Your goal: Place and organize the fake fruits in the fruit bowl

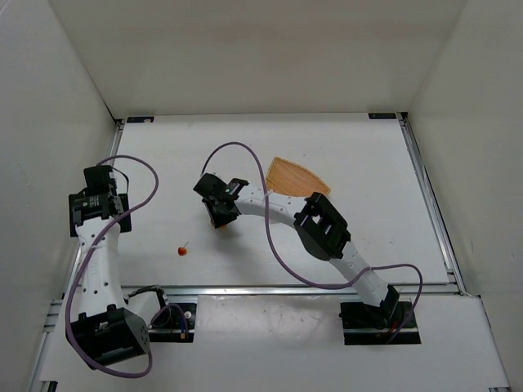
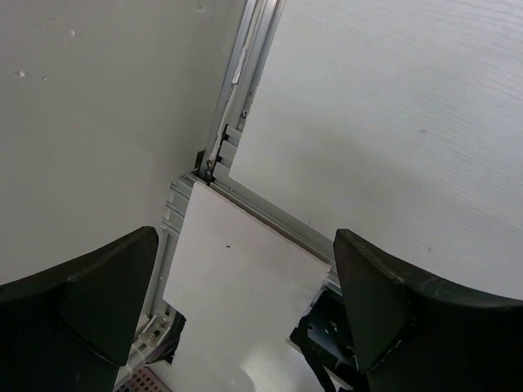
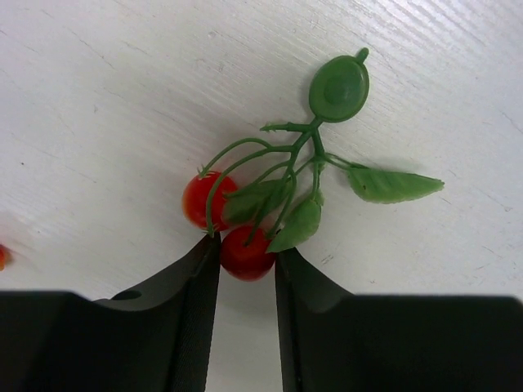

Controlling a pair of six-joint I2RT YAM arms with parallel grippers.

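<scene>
Right gripper [image 3: 248,249] pinching a lower cherry of the cherry cluster [image 3: 245,204]; left gripper [image 2: 245,302] spread, idle.
I would lift it straight, slowly, then carry to the fruit bowl [image 1: 296,176].

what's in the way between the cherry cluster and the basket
Nothing visible. The cherry cluster sits between the fingers of the right gripper, and no object lies between it and the basket; only the right arm's own forearm passes over that stretch.

No readable text, no labels, brands, numbers or signs in any view
</scene>
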